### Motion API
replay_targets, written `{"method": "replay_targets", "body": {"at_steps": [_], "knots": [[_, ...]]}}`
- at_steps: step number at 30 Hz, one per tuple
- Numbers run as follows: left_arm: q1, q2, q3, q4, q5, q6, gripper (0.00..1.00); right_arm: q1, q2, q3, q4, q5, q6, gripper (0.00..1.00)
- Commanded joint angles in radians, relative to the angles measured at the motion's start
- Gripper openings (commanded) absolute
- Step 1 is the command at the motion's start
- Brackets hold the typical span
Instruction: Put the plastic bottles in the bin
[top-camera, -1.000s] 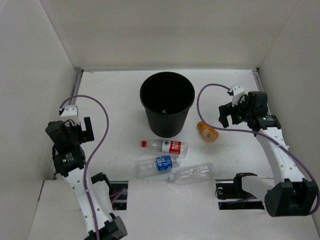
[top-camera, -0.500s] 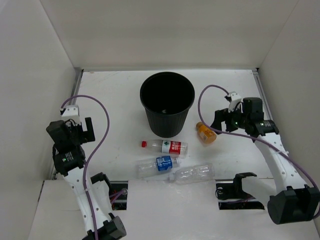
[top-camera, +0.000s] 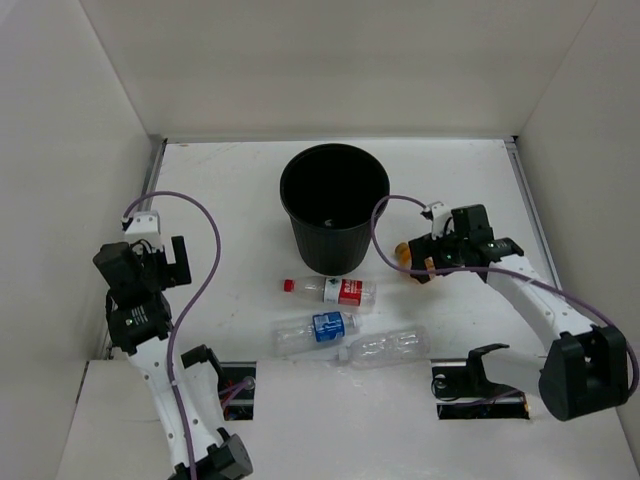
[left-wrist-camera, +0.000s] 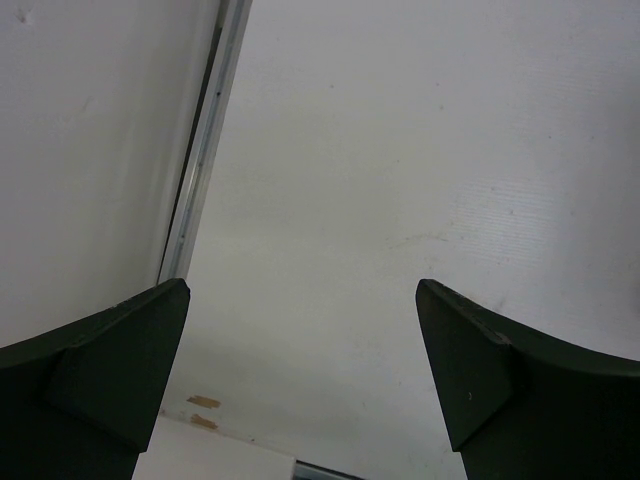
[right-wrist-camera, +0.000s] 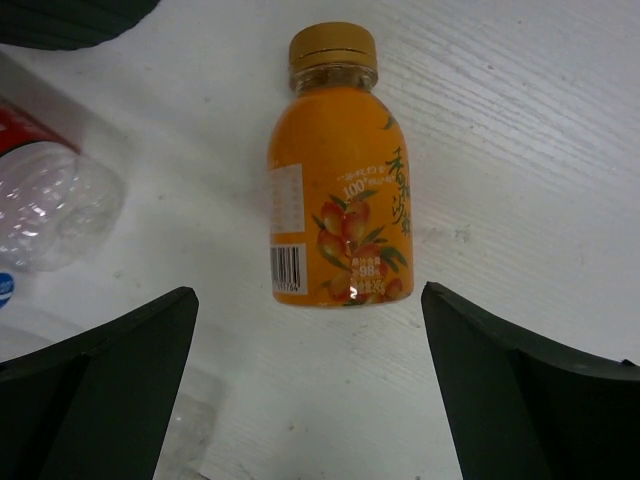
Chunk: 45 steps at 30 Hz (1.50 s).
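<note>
The black bin (top-camera: 335, 250) stands upright at the middle back. An orange bottle (right-wrist-camera: 335, 190) lies on its side right of the bin, gold cap pointing away; my right gripper (right-wrist-camera: 308, 320) is open over it, the bottle's base level with the fingertips and untouched. In the top view that gripper (top-camera: 416, 262) covers most of the orange bottle (top-camera: 402, 252). In front of the bin lie three clear bottles: red cap with red-white label (top-camera: 330, 292), blue label (top-camera: 312, 330), unlabelled (top-camera: 385, 347). My left gripper (left-wrist-camera: 300, 380) is open over bare table at the far left (top-camera: 168, 262).
White walls close the table (top-camera: 230, 190) on three sides, with a metal rail (left-wrist-camera: 200, 170) along the left wall. A purple cable loops off each arm. The bin's edge (right-wrist-camera: 70, 20) and a clear bottle's end (right-wrist-camera: 50, 210) lie close to the left of the right gripper.
The right arm has swung left and down from the table's right side until its open gripper is over the orange bottle. The left arm and all bottles have stayed put.
</note>
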Motion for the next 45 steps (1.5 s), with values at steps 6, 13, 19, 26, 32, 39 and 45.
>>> {"method": "replay_targets", "body": {"at_steps": [6,13,19,26,32,39,45], "knots": [[-0.005,-0.044,0.042,-0.021,0.011,0.035,1.0,0.05,0.158,0.089,0.085,0.084,-0.044,0.94],[-0.005,-0.061,0.051,-0.041,0.003,0.061,1.0,0.062,0.315,0.145,0.062,0.123,-0.056,0.87],[-0.005,-0.075,0.048,-0.054,0.0,0.076,1.0,0.059,0.336,0.144,0.076,0.155,-0.065,0.57],[-0.005,-0.074,0.045,-0.055,0.0,0.076,1.0,0.053,0.277,0.167,0.03,0.161,-0.096,0.17],[-0.005,-0.074,0.039,-0.05,0.0,0.078,1.0,0.036,0.139,0.311,-0.118,0.149,-0.118,0.0],[-0.005,-0.068,0.019,-0.038,0.001,0.076,1.0,0.066,0.07,0.607,-0.306,0.13,-0.111,0.0],[-0.002,-0.066,-0.008,-0.021,0.012,0.067,1.0,0.169,0.106,0.852,-0.263,0.097,-0.046,0.0]]}}
